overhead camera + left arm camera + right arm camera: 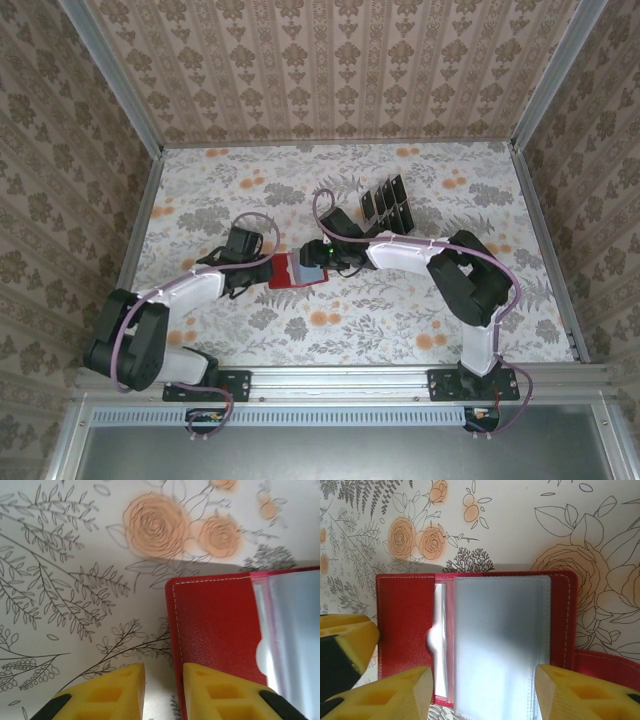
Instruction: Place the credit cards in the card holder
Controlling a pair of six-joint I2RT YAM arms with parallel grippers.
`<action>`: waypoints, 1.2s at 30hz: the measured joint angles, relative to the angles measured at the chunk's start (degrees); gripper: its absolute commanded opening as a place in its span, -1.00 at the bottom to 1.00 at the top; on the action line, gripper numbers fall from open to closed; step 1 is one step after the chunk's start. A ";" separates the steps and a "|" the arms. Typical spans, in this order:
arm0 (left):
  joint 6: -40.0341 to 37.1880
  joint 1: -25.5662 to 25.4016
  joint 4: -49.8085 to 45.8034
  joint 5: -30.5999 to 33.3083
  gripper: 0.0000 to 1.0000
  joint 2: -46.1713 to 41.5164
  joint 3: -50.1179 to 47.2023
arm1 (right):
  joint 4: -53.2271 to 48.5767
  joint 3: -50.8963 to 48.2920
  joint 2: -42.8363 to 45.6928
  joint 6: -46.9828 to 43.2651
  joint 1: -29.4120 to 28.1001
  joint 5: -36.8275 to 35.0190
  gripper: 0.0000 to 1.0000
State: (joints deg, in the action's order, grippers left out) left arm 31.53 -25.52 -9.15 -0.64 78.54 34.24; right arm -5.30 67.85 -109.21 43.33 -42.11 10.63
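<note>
The card holder (290, 272), a red wallet, lies open at mid-table with its pale grey-blue pockets (500, 640) facing up. My left gripper (164, 692) is shut to a narrow slit astride the left edge of the card holder (215, 625), with one yellow finger (220, 692) on the red cover and the other on the cloth. My right gripper (485, 695) hovers open over the pockets with nothing between its fingers. The credit cards (386, 203) stand in a dark row behind my right gripper (318, 262).
A flowered cloth (420, 320) covers the table. Patterned walls with metal rails (545, 250) close it in on three sides. The wallet's clasp tab (610, 665) sticks out on its right. The left gripper's finger (355, 645) sits at the wallet's left edge.
</note>
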 measured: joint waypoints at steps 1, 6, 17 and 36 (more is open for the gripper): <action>0.00 0.00 0.33 0.13 -0.43 0.57 0.00 | 0.00 0.00 -0.17 0.04 0.07 0.20 0.14; 0.00 0.00 2.36 0.52 -0.43 2.29 0.00 | 0.13 0.04 -1.20 0.24 0.20 0.59 0.09; -0.09 0.00 7.04 0.50 -0.47 4.83 0.00 | 0.87 0.04 -2.01 0.37 0.28 1.03 0.07; -0.31 -1.55 10.51 0.44 -0.53 7.30 0.26 | 0.87 -0.44 0.00 0.37 2.14 1.14 0.05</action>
State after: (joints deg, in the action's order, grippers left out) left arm 31.22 -27.07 1.37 -0.21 85.84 34.50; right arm -4.43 67.42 -109.21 43.70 -39.97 11.77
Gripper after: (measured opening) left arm 0.235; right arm 0.526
